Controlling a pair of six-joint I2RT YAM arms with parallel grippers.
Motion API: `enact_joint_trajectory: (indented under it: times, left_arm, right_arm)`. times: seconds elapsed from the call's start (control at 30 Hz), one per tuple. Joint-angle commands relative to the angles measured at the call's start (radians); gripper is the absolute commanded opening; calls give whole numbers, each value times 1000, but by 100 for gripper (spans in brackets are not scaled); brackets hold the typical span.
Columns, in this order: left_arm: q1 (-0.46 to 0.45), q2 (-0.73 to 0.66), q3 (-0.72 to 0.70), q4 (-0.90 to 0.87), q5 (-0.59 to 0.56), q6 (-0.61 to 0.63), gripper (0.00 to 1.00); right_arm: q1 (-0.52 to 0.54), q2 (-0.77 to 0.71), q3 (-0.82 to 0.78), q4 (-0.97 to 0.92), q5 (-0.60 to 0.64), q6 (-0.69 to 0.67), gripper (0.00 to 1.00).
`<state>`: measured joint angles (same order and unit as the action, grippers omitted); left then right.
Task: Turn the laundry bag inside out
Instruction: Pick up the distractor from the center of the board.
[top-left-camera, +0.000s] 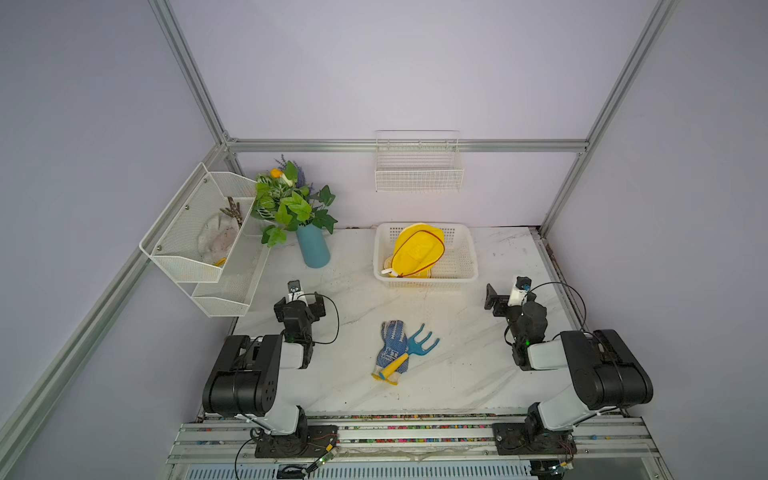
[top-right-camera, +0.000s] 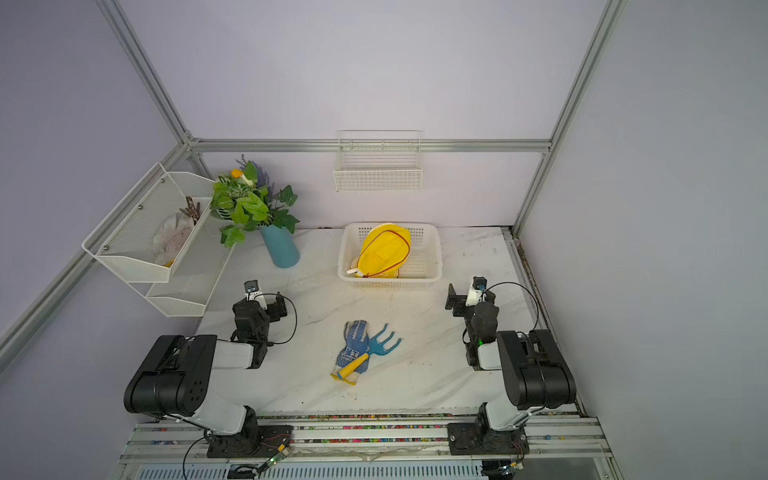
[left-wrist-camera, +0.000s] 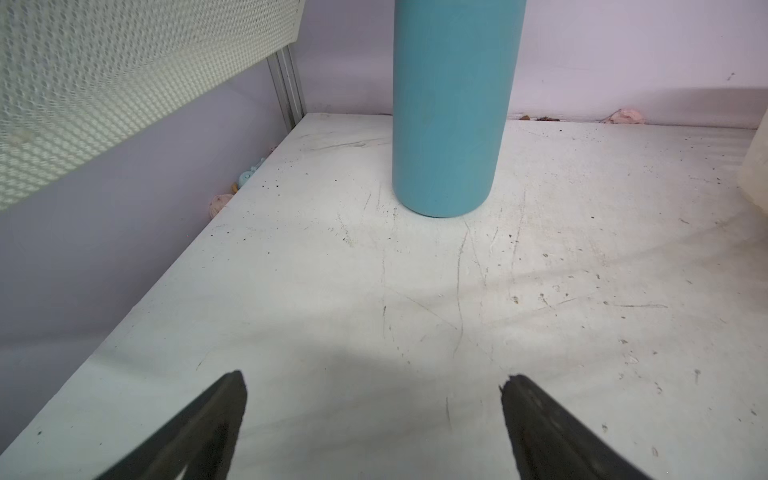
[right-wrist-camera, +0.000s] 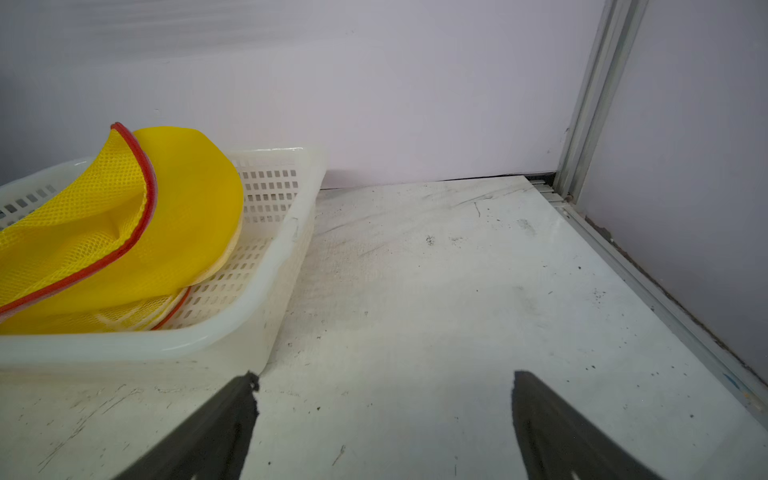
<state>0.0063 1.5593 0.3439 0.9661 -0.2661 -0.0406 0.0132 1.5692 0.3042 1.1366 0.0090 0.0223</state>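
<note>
Now the laundry bag (top-left-camera: 417, 249) slumps in the white basket (top-left-camera: 428, 283) at the back of the table (top-left-camera: 457, 374), ahead and left of the right gripper (right-wrist-camera: 384, 380), which sits nearer the bag than the left gripper (left-wrist-camera: 372, 378), both spread wide, holding nothing.

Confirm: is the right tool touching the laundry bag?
Apart. The right wrist view shows the right tool open over the table, while the laundry bag lies inside the basket beyond its tips.
</note>
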Motion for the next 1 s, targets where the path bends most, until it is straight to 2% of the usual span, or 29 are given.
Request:
enact_joint_trajectory:
  times: [0.0, 0.2, 0.97]
  left_arm:
    - [-2, 15, 20, 13, 2, 2, 100]
    - [-2, -2, 29, -30, 22, 11, 100]
    - [-2, 2, 27, -20, 21, 11, 100]
  right_arm:
    - [1, 3, -10, 29, 5, 5, 100]
    - [1, 3, -10, 29, 5, 5, 99]
    - [1, 3, -11, 30, 4, 6, 100]
